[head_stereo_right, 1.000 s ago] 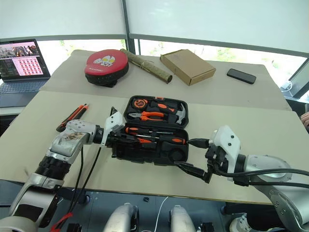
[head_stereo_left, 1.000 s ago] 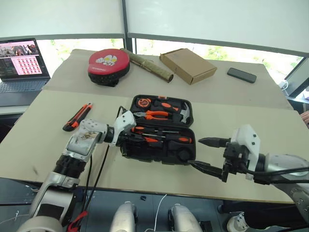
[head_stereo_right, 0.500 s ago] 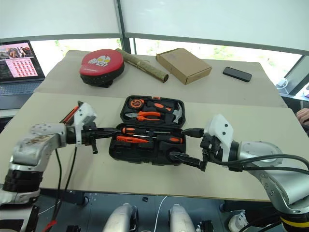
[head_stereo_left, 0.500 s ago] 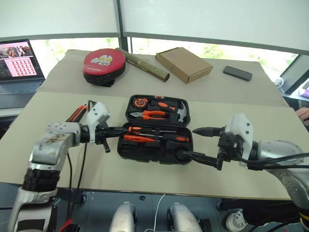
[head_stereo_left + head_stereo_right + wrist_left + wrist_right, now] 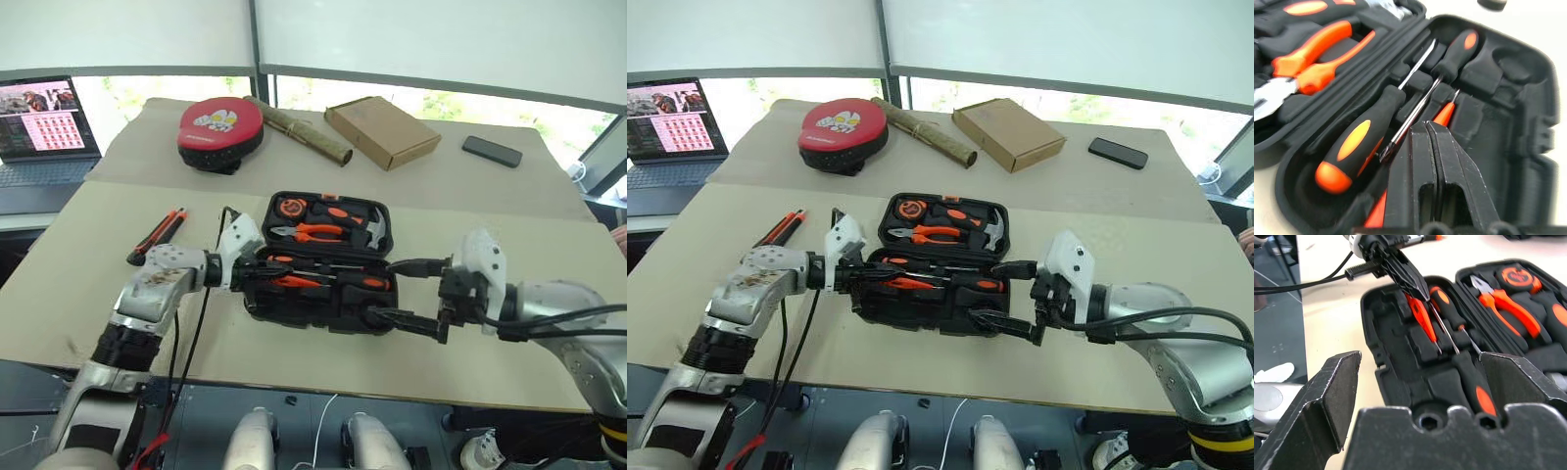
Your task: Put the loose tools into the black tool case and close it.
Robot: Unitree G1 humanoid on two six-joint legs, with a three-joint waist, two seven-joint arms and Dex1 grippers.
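At table centre, the open black moulded-plastic tool case [image 5: 323,264] lies flat; left gripper [image 5: 1435,147] clenched empty over its near tray, right gripper [image 5: 392,294] spread. Rigid, light lid: probably best lifted by its far rim.

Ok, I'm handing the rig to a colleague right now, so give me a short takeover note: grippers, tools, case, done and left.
Left gripper: shut, empty, tips over the thin orange tester screwdriver in the near half of the open black tool case.
Right gripper: open, empty, at the case's right end.
Done: two black-and-orange screwdrivers and the tester lie in the near half; the pliers and hammer sit in the far half.
Left: the utility knife lies on the table left of the case; put it in, then close the lid.
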